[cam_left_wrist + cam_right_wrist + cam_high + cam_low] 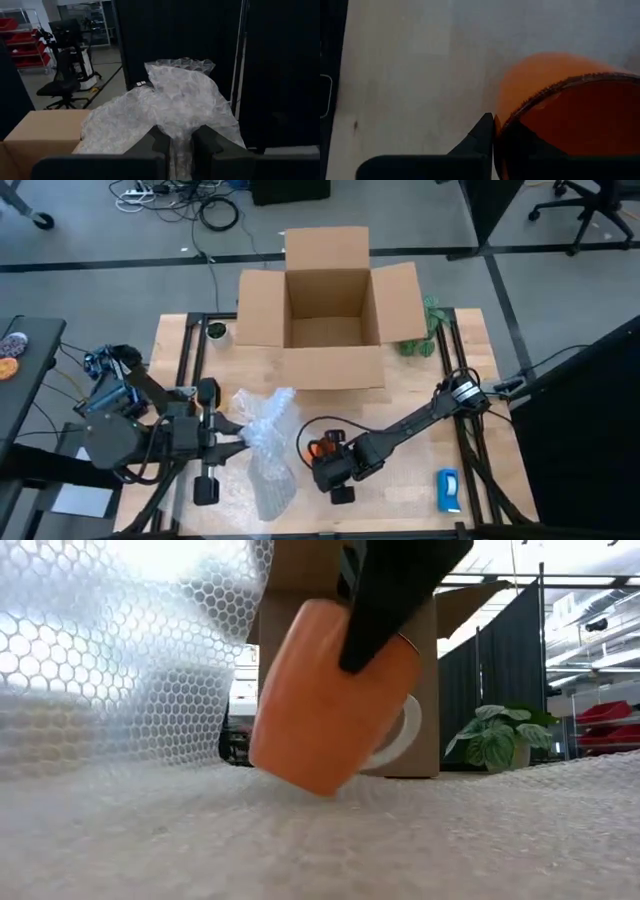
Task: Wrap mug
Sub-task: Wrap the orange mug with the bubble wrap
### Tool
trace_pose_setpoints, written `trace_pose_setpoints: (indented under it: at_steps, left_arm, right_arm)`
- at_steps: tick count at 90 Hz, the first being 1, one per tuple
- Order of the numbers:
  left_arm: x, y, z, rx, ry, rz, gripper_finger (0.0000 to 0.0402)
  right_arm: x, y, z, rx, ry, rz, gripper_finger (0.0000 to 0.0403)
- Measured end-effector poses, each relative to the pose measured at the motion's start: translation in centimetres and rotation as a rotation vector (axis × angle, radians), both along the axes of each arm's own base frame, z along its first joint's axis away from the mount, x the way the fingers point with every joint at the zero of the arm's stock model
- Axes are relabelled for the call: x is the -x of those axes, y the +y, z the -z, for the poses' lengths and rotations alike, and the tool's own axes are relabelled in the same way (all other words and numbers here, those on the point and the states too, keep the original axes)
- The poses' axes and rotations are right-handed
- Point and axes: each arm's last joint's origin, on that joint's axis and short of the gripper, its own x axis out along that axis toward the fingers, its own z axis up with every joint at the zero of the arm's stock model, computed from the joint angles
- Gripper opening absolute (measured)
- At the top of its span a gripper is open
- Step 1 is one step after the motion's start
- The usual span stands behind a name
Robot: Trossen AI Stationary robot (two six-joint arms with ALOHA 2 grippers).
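The right hand (322, 452) is clamped on the rim of the tilted orange mug (325, 700), low over the bubble wrap (265, 442); the left hand (181, 145) pinches the wrap's edge

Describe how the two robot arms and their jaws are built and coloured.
Both arms are dark, nearly black, jointed links. The left arm has a bulky boxy body with loose cables and a blue part near its base. The right arm is slimmer, with a pale ring at one joint. Both grippers have the same dark, tapered jaws.
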Motion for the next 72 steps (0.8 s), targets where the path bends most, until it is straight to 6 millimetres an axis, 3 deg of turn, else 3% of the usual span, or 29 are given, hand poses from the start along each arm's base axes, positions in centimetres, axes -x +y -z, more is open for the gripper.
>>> trace_pose_setpoints:
  at_steps: [15, 33, 58, 72]
  left_arm:
    - [0.0, 0.2, 0.3, -0.036, 0.024, -0.047, 0.0021]
    - [0.2, 0.5, 1.4, -0.07, 0.085, -0.116, 0.0021]
    - [0.4, 0.7, 4.1, -0.064, 0.211, -0.149, 0.0021]
    - [-0.2, -0.4, 7.6, -0.042, 0.34, -0.061, 0.0021]
  right_arm:
    - [0.2, 0.2, -0.1, 0.035, -0.004, -0.007, 0.0]
    - [2.2, 1.6, -2.1, 0.192, 0.014, 0.041, 0.0]
    - [9.1, 4.8, -1.6, 0.368, 0.188, 0.263, 0.0]
    - [12.4, 6.5, -1.7, 0.402, 0.189, 0.409, 0.0]
